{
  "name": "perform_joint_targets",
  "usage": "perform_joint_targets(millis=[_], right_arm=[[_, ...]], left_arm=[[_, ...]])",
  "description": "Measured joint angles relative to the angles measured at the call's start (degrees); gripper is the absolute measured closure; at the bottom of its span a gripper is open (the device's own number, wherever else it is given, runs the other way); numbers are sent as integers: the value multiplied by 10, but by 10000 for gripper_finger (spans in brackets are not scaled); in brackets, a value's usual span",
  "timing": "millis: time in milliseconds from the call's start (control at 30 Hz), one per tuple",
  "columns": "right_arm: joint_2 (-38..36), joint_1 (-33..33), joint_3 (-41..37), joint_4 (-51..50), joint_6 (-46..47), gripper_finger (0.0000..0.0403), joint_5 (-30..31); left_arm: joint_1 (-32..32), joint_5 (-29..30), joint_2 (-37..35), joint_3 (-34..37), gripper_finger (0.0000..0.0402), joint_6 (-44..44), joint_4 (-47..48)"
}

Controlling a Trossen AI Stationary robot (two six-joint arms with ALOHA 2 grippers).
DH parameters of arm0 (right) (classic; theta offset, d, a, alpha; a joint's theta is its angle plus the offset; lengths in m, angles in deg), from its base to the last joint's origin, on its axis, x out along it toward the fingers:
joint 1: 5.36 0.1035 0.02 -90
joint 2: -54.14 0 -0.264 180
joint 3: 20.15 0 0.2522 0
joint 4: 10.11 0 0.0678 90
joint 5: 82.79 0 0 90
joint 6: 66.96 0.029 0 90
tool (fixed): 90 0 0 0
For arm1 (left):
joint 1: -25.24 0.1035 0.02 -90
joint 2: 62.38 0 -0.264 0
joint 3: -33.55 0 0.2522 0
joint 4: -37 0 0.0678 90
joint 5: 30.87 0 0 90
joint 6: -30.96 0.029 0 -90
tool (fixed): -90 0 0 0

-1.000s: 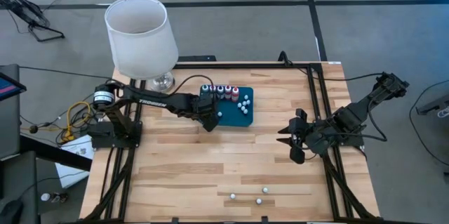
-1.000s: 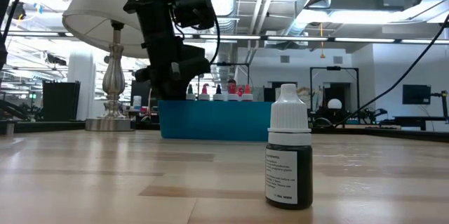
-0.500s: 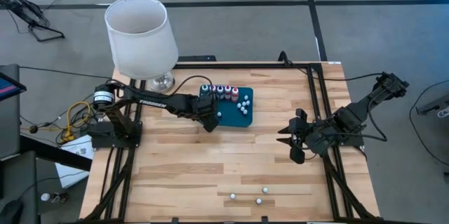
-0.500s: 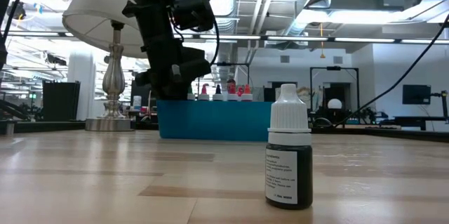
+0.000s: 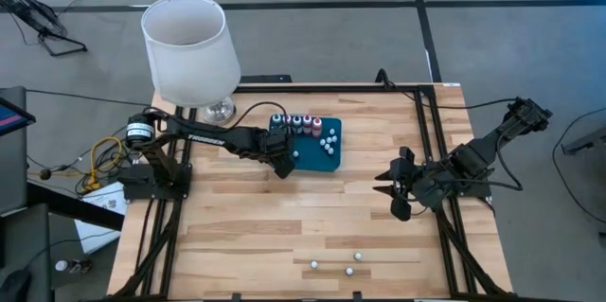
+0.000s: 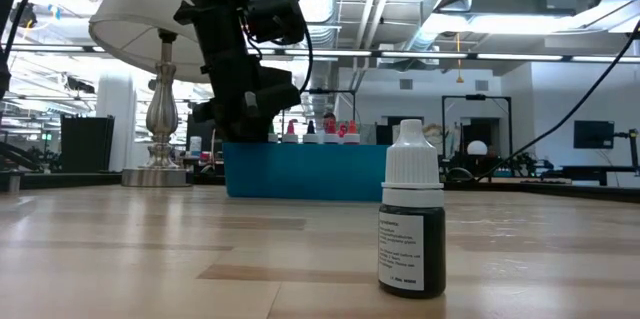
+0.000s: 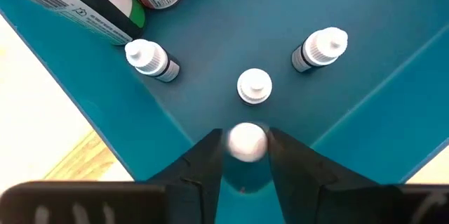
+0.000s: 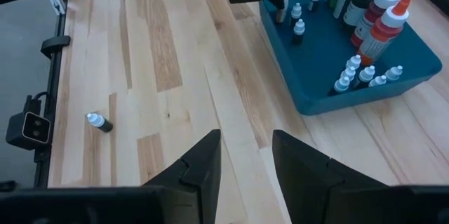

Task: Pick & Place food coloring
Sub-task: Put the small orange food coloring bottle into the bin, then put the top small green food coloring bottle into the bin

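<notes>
Over the last second the left gripper [image 7: 245, 155] has been eased slightly wider around a small white-capped bottle [image 7: 247, 142] standing in the teal tray [image 7: 365, 104]; a release, and so one more placement, seems under way. The cap is still seen between the part-open fingers, though whether they touch it cannot be told. The right gripper [image 8: 245, 155] is held open and empty over the table's right side, and stray bottles [image 5: 348, 271] are left near the front edge.
</notes>
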Motion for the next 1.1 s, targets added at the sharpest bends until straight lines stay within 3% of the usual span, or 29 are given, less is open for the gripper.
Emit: perform_joint_targets(millis=[367,633,900,1100], right_arm=[[0,0,0,0,0,285,0],[0,0,0,0,0,285,0],[0,0,0,0,0,285,0],[5,3,0,13,0,285,-10]], left_arm=[[0,-7,0,-6,229,11,0],[0,-9,0,-40,225,31,3],[-2,1,0,-88,225,44,63],[-28,-18,-36,-134,225,87,54]])
